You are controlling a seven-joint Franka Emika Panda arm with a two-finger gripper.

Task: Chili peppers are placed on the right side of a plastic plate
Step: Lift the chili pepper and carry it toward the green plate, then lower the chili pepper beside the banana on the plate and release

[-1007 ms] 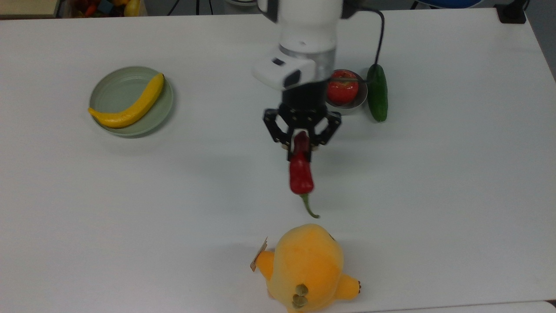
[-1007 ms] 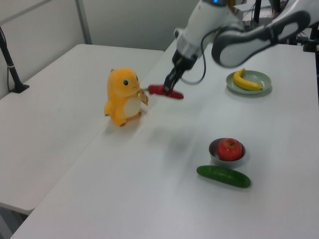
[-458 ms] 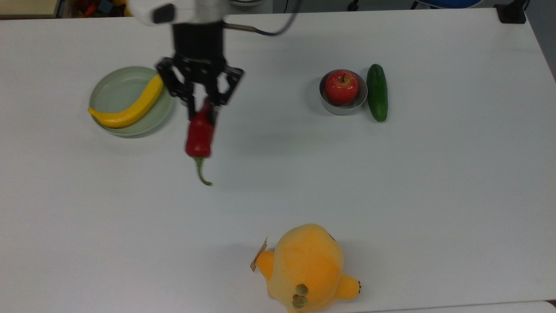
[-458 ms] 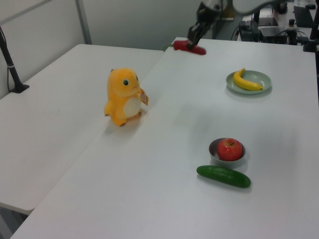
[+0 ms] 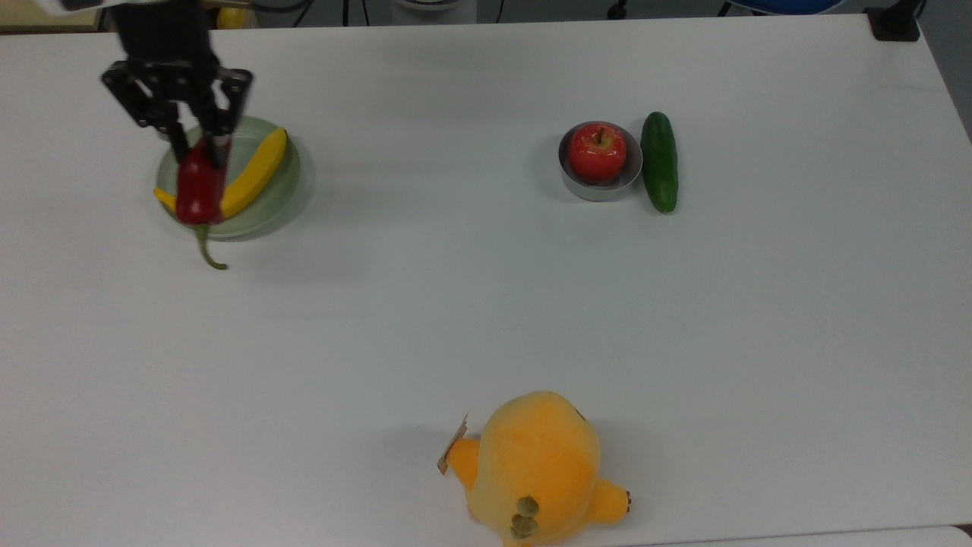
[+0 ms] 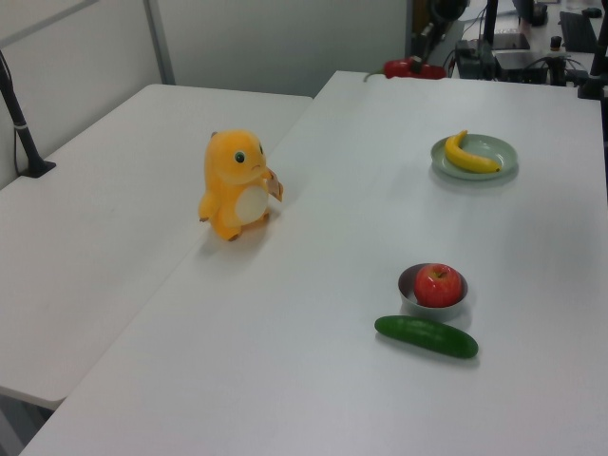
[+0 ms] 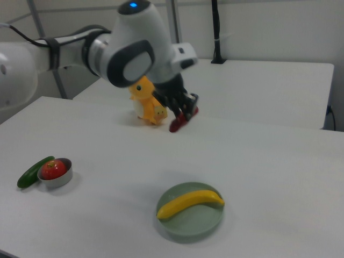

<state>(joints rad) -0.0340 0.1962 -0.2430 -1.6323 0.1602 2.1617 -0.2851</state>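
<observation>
My gripper (image 5: 199,150) is shut on the upper end of the dark red chili pepper (image 5: 197,194), which hangs with its green stem (image 5: 207,254) pointing to the top view's bottom. In the top view the chili overlaps the left part of the pale green plastic plate (image 5: 269,201) and the yellow banana (image 5: 254,171) lying on it. The right view shows the gripper (image 7: 183,111) and chili (image 7: 177,123) held in the air, well above and beyond the plate (image 7: 185,228) with its banana (image 7: 191,203). In the left view the chili (image 6: 414,68) is high at the back, left of the plate (image 6: 500,149).
A red apple (image 5: 598,152) sits in a small grey metal bowl (image 5: 600,188), with a dark green cucumber (image 5: 659,161) beside it on the top view's right. An orange plush toy (image 5: 535,467) stands near the table's front edge in the top view.
The gripper has carried the chili from the table's middle toward the top view's left, past the plate's right rim to over its left part. It has also moved away in the left view.
</observation>
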